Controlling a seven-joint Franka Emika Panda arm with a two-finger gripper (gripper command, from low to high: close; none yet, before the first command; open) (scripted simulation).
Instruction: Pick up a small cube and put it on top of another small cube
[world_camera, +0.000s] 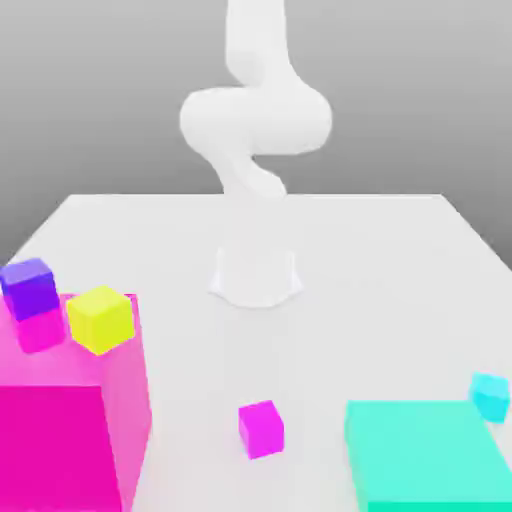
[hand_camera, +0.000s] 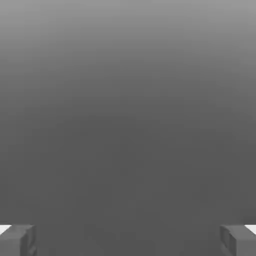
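Gripper (hand_camera: 128, 241) spread wide and empty; small magenta cube (world_camera: 261, 430) between huge magenta block (world_camera: 75, 400) and green slab (world_camera: 430, 455).

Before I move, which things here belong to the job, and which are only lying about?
For the job: gripper; probably small magenta cube; another small cube, colour unspecified.
Apparently just lying about: huge magenta block; turquoise block.

white table (world_camera: 320, 340) centre – bare lane; huge magenta block (world_camera: 55, 440), turquoise slab (world_camera: 425, 450) – flanking obstacles
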